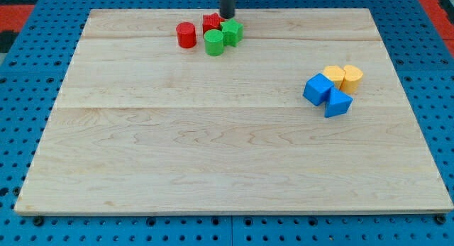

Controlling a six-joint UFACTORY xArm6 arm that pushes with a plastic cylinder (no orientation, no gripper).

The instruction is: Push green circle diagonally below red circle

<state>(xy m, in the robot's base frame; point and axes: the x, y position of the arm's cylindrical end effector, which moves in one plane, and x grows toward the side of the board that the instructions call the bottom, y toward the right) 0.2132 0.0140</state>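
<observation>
Rod end, my tip [226, 16], stood bare, holding nothing, farther back than the green circle [214, 42] — which sat right of the red circle [186, 35], touching another green block [231, 32]. Light, rigid, probably slippery — best pushed on its upper side.

A pale wooden board [227, 154] lies on blue pegboard [28, 76] — red showing at the top corners.

Green circle [214, 42] hemmed upward, rightward.
</observation>
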